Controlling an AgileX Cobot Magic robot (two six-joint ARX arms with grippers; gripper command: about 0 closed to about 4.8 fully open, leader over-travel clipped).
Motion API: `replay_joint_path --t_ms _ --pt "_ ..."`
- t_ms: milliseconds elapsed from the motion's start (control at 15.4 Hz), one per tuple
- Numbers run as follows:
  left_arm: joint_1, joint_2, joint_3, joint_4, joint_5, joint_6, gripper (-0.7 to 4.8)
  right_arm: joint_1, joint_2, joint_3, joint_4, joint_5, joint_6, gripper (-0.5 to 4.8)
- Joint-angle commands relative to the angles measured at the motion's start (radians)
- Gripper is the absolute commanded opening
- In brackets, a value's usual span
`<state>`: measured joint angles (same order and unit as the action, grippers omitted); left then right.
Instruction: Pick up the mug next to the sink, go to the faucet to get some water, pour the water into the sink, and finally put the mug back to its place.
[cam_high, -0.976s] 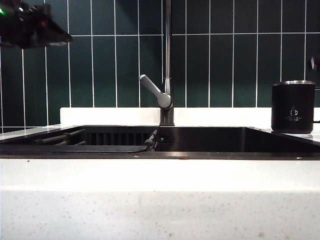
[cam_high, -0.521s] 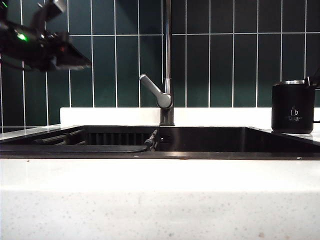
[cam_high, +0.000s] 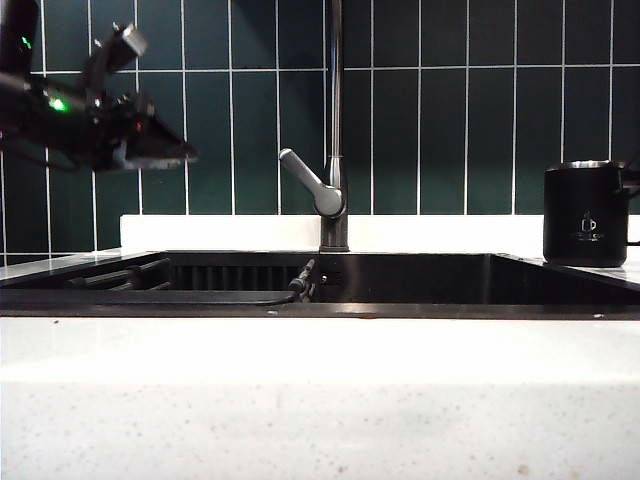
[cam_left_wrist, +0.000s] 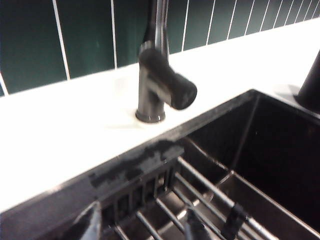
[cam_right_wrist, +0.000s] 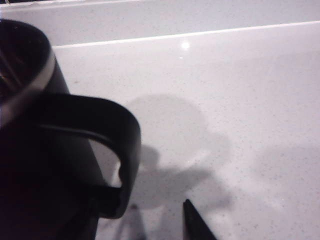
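Left gripper (cam_left_wrist: 142, 227) has its jaws spread w/ nothing between them, up over the sink (cam_high: 420, 280) rack, and the faucet (cam_left_wrist: 157, 85) is straight ahead of the tips, well apart. Right gripper (cam_right_wrist: 165, 222) is spread wide too, not gripping; the mug (cam_right_wrist: 35, 150) stands upright on the countertop (cam_right_wrist: 225, 90) beside the sink, its handle just ahead of the tips.

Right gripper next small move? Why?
Probably ease the right gripper forward so its open fingers straddle the handle: the mug stands ungrasped on the counter, the handle just ahead.
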<state>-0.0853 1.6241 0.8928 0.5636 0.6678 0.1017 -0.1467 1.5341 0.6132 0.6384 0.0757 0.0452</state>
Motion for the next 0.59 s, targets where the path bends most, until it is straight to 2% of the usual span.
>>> replay_joint_path --t_ms 65,260,586 --pt "-0.002 0.004 0.003 0.016 0.010 0.009 1.94 -0.011 0.025 0.003 0.076 -0.051 0.000 2.30" --pt "-0.002 0.008 0.003 0.022 0.010 0.023 1.93 -0.011 0.066 0.023 0.137 -0.056 -0.001 2.30" --pt "-0.002 0.010 0.003 0.022 0.008 0.039 1.92 -0.011 0.116 0.103 0.128 -0.060 -0.002 2.28"
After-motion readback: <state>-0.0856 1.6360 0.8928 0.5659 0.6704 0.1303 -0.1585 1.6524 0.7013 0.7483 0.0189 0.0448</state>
